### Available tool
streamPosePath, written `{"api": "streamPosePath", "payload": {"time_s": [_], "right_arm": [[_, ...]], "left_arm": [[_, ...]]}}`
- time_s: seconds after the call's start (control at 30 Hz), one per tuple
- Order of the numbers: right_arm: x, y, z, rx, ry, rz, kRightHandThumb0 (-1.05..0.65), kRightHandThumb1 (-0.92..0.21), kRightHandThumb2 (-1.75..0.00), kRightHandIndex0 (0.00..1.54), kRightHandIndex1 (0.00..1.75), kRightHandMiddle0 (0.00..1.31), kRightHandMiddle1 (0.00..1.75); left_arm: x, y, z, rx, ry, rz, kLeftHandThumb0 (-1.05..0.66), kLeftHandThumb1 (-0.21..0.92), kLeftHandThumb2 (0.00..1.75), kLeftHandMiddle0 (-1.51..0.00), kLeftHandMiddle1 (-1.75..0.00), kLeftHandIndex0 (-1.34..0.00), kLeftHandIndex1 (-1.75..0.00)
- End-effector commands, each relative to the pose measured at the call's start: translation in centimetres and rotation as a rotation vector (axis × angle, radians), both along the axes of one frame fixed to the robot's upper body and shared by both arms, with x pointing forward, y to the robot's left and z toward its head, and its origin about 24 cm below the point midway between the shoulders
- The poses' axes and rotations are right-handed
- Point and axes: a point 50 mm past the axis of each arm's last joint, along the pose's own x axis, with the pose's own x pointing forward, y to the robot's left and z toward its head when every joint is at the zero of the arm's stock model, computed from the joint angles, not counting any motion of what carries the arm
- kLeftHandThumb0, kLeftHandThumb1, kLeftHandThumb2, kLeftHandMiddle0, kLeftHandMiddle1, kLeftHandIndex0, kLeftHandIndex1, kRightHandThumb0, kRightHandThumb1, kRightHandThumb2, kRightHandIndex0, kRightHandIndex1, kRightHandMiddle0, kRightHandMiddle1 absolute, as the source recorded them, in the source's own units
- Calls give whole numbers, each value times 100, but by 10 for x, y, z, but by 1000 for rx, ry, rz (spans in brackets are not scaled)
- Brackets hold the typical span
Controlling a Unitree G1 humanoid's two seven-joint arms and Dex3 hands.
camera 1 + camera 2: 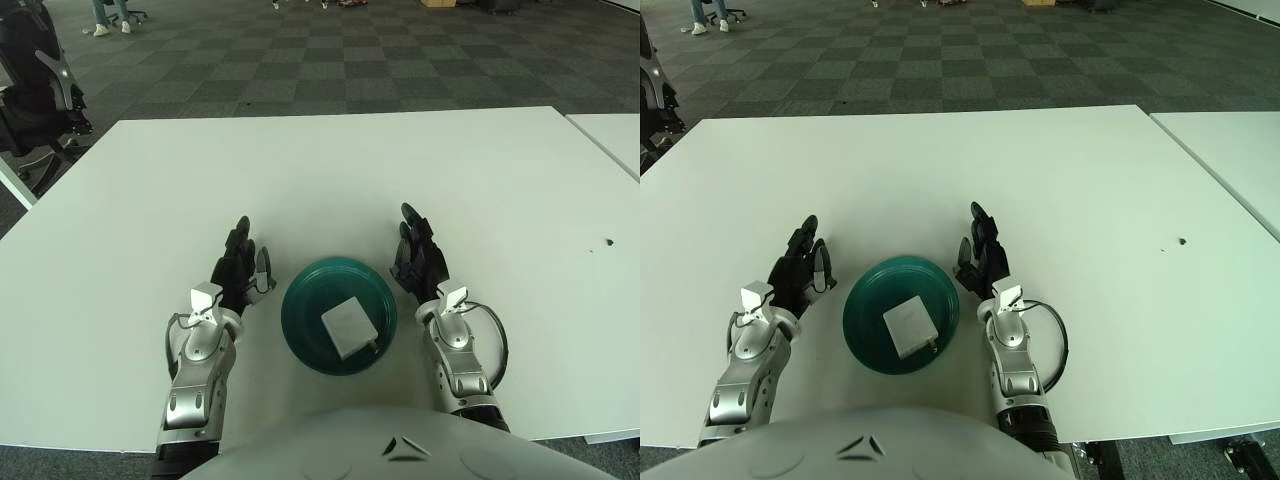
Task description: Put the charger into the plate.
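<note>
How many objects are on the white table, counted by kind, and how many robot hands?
Plate: 1, dark green
Charger: 1, white, lying in the plate
Robot hands: 2, left hand and right hand, both open, beside the plate
Total: 4

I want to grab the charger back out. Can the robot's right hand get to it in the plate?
Probably yes. The right hand sits open just beside the green plate, and the white charger lies uncovered on top. The left hand stays on the other side.

A white charger (347, 328) is seen lying in the green plate (302, 300), flanked by the open left hand (237, 272) and right hand (418, 259).
</note>
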Motion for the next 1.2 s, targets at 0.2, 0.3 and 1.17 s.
{"api": "streamPosePath", "payload": {"time_s": [0.2,0.3,1.17], "right_arm": [[-36,-17,-49,-3,303,-67,-75,-92,-85,7,2,0,40],[-36,-17,-49,-3,303,-68,-74,-92,-85,8,2,0,44],[-37,-32,-47,-17,313,-125,-69,-92,-79,19,4,0,59]], "left_arm": [[-7,11,-30,30,37,25,-98,92,107,-13,-1,0,-43],[-12,16,-38,42,37,24,-98,92,107,-15,-2,0,-51],[-25,1,-56,1,8,25,-95,92,107,-26,-4,0,-63]]}}
